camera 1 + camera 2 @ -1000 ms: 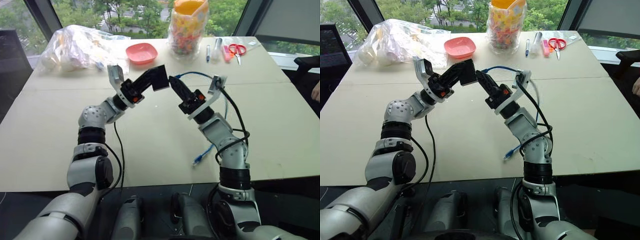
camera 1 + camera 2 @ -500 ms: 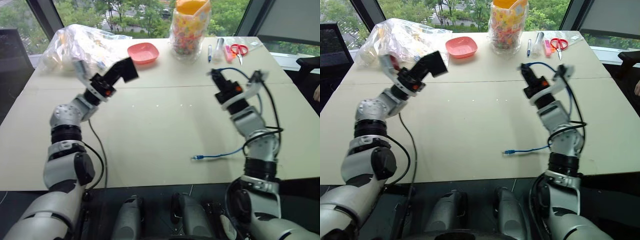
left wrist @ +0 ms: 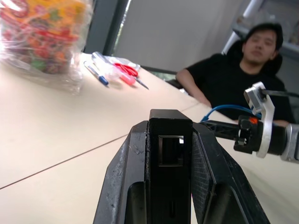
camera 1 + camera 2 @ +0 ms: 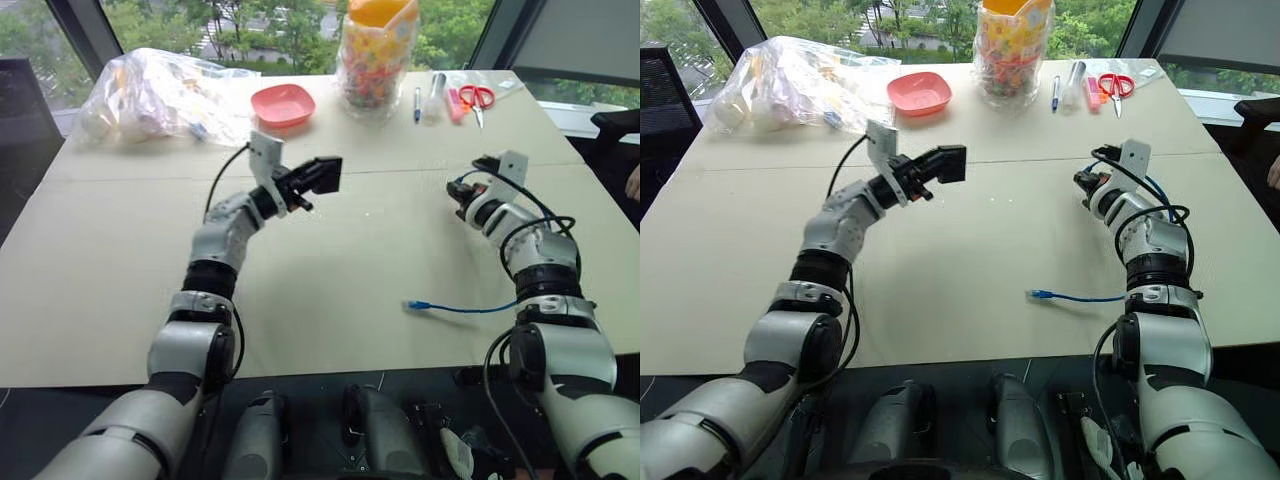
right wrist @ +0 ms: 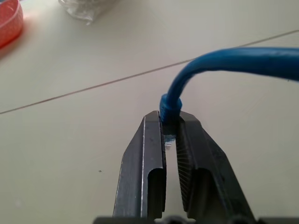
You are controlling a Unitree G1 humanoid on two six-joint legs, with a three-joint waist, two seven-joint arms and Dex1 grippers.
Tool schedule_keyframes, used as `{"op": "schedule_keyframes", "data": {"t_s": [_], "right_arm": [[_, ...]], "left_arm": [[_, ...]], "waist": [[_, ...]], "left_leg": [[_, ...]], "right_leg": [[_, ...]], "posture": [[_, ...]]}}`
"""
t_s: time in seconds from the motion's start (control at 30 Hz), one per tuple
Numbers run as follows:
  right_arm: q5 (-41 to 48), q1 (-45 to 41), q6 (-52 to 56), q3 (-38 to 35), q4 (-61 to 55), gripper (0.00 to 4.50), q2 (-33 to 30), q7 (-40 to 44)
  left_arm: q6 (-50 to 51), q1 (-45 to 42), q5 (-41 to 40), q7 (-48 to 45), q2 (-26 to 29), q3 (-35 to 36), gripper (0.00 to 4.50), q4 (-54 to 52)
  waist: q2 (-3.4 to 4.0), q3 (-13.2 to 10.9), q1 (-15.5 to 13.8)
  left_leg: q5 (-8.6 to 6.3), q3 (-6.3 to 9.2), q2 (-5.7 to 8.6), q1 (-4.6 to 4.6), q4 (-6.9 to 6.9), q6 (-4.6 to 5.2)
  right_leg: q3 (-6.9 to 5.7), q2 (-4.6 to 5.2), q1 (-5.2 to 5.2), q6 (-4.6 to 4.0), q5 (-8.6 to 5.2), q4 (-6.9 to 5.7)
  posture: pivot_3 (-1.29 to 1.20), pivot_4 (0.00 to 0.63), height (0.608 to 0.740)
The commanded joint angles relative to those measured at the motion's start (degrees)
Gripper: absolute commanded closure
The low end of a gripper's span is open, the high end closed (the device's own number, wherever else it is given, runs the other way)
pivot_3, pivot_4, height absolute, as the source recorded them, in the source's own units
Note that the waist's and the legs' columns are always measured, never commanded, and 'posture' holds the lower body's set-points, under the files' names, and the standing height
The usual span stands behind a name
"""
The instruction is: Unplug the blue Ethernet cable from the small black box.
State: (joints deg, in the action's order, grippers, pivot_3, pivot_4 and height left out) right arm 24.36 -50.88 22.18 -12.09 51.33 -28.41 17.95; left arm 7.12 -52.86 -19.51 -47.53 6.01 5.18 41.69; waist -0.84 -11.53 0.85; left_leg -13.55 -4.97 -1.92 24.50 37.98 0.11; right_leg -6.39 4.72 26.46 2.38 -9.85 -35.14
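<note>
**Where everything sits on the table right now**

So the table (image 4: pixel 330 300) is pretty open in the middle. Up at 12 o'clock along the far edge there's the candy jar (image 4: pixel 378 50). The bowl (image 4: pixel 284 105) is just to its left, and the big plastic bag (image 4: pixel 160 95) sits out at 10 o'clock. Pens (image 4: pixel 425 100) and scissors (image 4: pixel 476 100) lie at 1 o'clock, right of the jar.

The small black box (image 4: pixel 322 175) is up off the table, left of centre. The blue Ethernet cable (image 4: pixel 455 308) trails across the table at 4 o'clock, well apart from the box.
</note>
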Motion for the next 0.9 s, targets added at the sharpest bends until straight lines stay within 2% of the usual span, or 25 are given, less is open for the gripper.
{"op": "schedule_keyframes", "data": {"t_s": [0.03, 0.1, 0.17, 0.2, 0.33, 0.47, 0.53, 0.77, 0.8, 0.9], "right_arm": [[-2.3, -3.0, -3.1, -0.2, 0.6, 2.37, -0.5, 3.1], [-3.0, -1.6, -0.7, 0.8, -1.9, 1.32, -0.4, 5.1], [-2.6, 3.2, 5.1, 3.5, -11.5, 0.3, 0.1, 8.4], [-2.2, 6.1, 7.9, 4.7, -17.1, 0.06, 0.4, 9.3], [-0.6, 19.3, 15.4, 6.7, -41.4, 0.06, 3.4, 6.3], [0.4, 24.9, 16.7, 4.7, -52.0, 0.06, 7.4, 2.6], [0.2, 25.9, 16.7, 3.8, -54.3, 0.0, 8.6, 1.1], [0.0, 27.4, 14.9, 1.8, -58.9, 0.0, 9.3, -0.5], [0.0, 27.7, 14.5, 1.6, -59.5, 0.0, 9.0, -0.2], [0.5, 29.5, 13.2, 0.5, -62.4, 0.0, 7.8, 1.4]], "left_arm": [[-7.5, -2.0, 3.4, 3.0, -1.5, -1.2, 3.99, 2.0], [-11.4, -3.0, 5.5, 4.7, -2.5, -1.8, 3.99, 5.7], [-14.9, -4.2, 7.5, 5.5, -3.2, -2.7, 3.99, 9.9], [-16.3, -4.9, 8.1, 5.8, -3.6, -2.7, 3.99, 11.9], [-21.4, -8.0, 10.8, 8.0, -6.2, -3.0, 3.99, 21.0], [-24.5, -9.7, 13.9, 12.5, -7.6, -3.2, 3.99, 27.2], [-25.6, -10.0, 15.4, 13.2, -7.8, -3.7, 2.96, 28.7], [-25.2, -10.2, 15.2, 10.9, -7.7, -2.9, 0.32, 28.8], [-23.9, -10.2, 14.8, 9.6, -6.9, -2.7, 0.03, 27.8], [-18.9, -7.8, 11.5, 1.6, -3.6, -2.1, 0.03, 19.4]], "waist": [[0.0, 0.0, 0.0], [0.0, 0.0, -0.1], [-0.01, 0.0, -0.2], [0.0, 0.0, -0.2], [-0.01, 0.0, -0.6], [-0.03, 0.0, -0.5], [-0.03, 0.0, -0.3], [-0.03, 0.0, -0.3], [-0.02, 0.0, -0.3], [-0.02, 0.0, -0.2]], "left_leg": [[0.0, -0.01, 0.0, -0.01, 0.01, 0.0], [0.0, 0.01, -0.01, -0.02, 0.04, 0.0], [0.0, 0.04, -0.02, -0.04, 0.09, 0.0], [0.0, 0.09, -0.04, -0.04, 0.12, 0.0], [-0.02, 0.31, -0.05, 0.07, 0.1, 0.03], [-0.04, 0.29, -0.03, 0.08, 0.12, 0.04], [-0.04, 0.29, -0.03, 0.06, 0.15, 0.04], [-0.05, 0.33, -0.07, 0.05, 0.14, 0.04], [-0.05, 0.32, -0.06, 0.06, 0.13, 0.04], [-0.05, 0.31, -0.03, 0.09, 0.13, 0.05]], "right_leg": [[0.0, 0.0, -0.01, 0.01, 0.0, 0.0], [0.0, 0.0, -0.03, 0.12, -0.06, -0.01], [-0.01, 0.01, -0.06, 0.17, -0.08, -0.02], [-0.03, 0.01, -0.09, 0.18, -0.08, -0.02], [-0.08, 0.07, -0.04, 0.21, -0.11, -0.01], [-0.09, 0.14, -0.04, 0.28, -0.09, 0.04], [-0.09, 0.14, -0.05, 0.28, -0.06, 0.03], [-0.11, 0.13, -0.05, 0.27, -0.07, 0.05], [-0.1, 0.13, -0.05, 0.27, -0.07, 0.05], [-0.1, 0.11, -0.01, 0.27, -0.06, 0.04]], "posture": [[0.0, 0.15, 0.74], [0.0, 0.15, 0.74], [0.0, 0.15, 0.74], [0.0, 0.15, 0.74], [0.0, 0.15, 0.74], [0.0, 0.15, 0.74], [0.0, 0.15, 0.74], [0.0, 0.15, 0.74], [0.0, 0.15, 0.74], [0.0, 0.15, 0.74]]}}
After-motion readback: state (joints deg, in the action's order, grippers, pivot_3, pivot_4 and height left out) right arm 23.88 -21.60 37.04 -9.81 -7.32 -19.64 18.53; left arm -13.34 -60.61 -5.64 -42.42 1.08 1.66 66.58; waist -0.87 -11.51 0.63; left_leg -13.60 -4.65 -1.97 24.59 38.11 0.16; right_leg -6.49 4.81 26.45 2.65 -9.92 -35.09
